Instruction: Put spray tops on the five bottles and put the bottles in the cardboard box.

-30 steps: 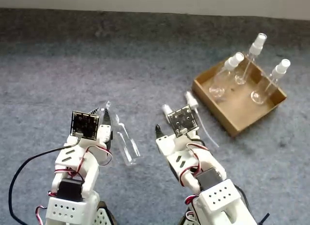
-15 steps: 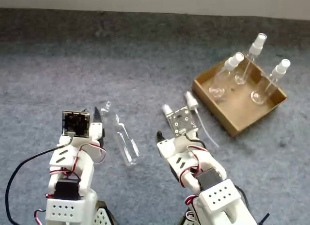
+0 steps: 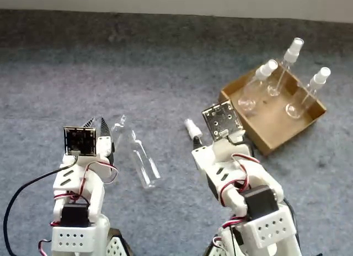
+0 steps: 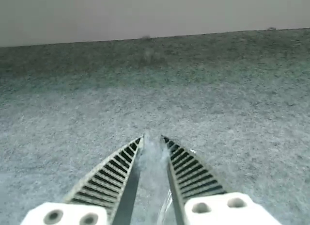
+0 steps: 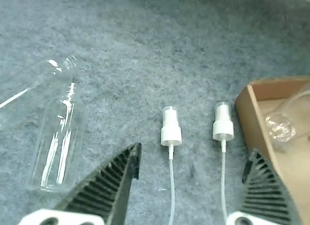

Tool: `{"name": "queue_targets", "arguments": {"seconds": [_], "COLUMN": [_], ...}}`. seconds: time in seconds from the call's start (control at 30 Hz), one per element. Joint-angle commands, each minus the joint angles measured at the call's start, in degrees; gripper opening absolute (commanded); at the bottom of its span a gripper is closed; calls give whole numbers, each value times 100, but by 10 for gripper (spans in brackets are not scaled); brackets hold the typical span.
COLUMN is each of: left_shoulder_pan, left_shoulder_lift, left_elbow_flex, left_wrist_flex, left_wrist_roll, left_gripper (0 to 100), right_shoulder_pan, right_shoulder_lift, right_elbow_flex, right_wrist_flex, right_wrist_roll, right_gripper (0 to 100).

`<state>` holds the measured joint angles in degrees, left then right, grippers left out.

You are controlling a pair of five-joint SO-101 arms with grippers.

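Note:
Two clear bottles without tops lie side by side on the grey carpet (image 3: 165,74), one (image 3: 128,141) just behind the other (image 3: 145,169). My left gripper (image 3: 97,124) sits just left of them, nearly shut with a slim gap (image 4: 152,138) and nothing held. My right gripper (image 5: 193,166) stands wide open, well above two loose white spray tops (image 5: 171,133) (image 5: 223,126) lying with their tubes toward me. One spray top (image 3: 193,127) peeks out beside the right arm (image 3: 226,156). A bottle (image 5: 58,137) lies beyond one finger.
The cardboard box (image 3: 265,126) sits at the right, close to the right arm, its corner (image 5: 264,96) by the other finger. Three capped bottles (image 3: 255,88) (image 3: 282,68) (image 3: 306,96) are in it. Open carpet stretches behind and to the left.
The left arm has drawn leftward, away from the two lying bottles. The right arm has swung right toward the box and now covers one of the spray tops in the high view.

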<state>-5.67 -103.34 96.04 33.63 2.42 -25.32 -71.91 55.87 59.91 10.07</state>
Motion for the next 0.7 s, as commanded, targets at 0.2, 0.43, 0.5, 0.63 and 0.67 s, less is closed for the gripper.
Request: {"name": "queue_targets", "arguments": {"seconds": [0.2,0.43,0.5,0.63,0.67], "left_shoulder_pan": [-936,-945,-945,-1086,-1156], "left_shoulder_lift": [-40,-40,-40,-40,-40], "left_elbow_flex": [101,101,101,101,101], "left_wrist_flex": [-747,-747,-747,-747,-756], "left_wrist_roll": [-9,-26,-35,-26,-18], "left_gripper": [5,5,5,5,5], "right_shoulder_pan": [92,40,-163,-813,-998], "right_shoulder_lift": [1657,3204,3495,3864,3960], "right_elbow_flex": [-1886,-2844,-3081,-3319,-3319], "right_wrist_flex": [840,875,901,901,901], "right_wrist_roll": [457,448,448,448,448], "right_gripper": [293,292,292,292,292]}}
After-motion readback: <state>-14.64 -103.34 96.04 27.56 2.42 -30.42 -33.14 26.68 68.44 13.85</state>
